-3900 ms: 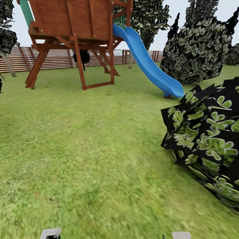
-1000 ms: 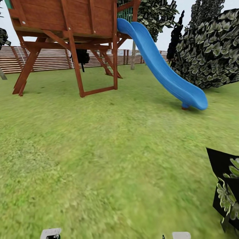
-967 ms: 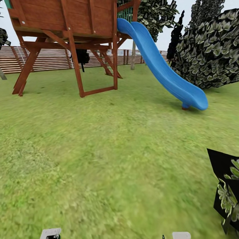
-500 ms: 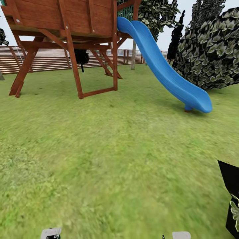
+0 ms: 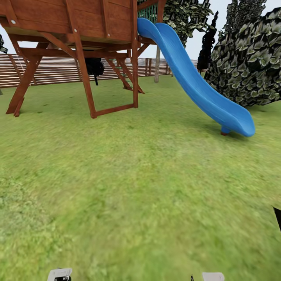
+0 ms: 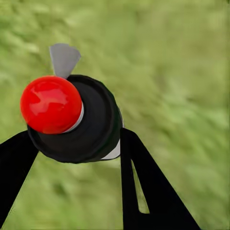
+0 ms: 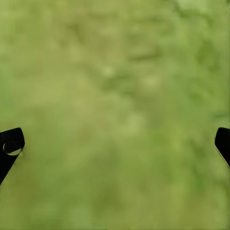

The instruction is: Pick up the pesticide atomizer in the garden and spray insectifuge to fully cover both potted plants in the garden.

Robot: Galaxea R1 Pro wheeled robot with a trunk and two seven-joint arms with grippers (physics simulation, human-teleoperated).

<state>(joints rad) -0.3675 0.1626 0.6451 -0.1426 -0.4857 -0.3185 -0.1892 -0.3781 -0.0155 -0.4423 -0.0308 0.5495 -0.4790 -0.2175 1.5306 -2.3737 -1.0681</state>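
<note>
Already the pesticide atomizer (image 6: 72, 120) sits between the two black fingers of the left gripper (image 6: 76, 148), seen end-on in the left wrist view: a glossy red spray button on a round black cap, a sliver of white at the collar, and a small grey nozzle tab pointing away over blurred grass. The fingers press against either side of the cap, so the left tool is clamped on the bottle near its top; the body beneath is hidden, and I cannot say how much of it the fingers cover. It looks a small, rigid, light thing, likely smooth plastic, so it may twist or slide if the grip loosens; a hold lower on the body, below the cap, would probably leave the button freer to press. How full it is cannot be told, since no liquid shows. The right gripper (image 7: 115, 143) hangs over bare lawn (image 5: 128, 187) with its fingertips spread wide at the edges of the right wrist view, holding nothing. In the head view the garden lies ahead: a wooden play tower (image 5: 74, 23) with a blue slide (image 5: 195, 86) coming down to the grass, a slatted brown fence (image 5: 54, 70) behind, and a large dark leafy bush (image 5: 249, 66) to the right. No pots appear here, so the spraying has yet to begin, and the next need is probably to bring the potted rosettes into sight.
</note>
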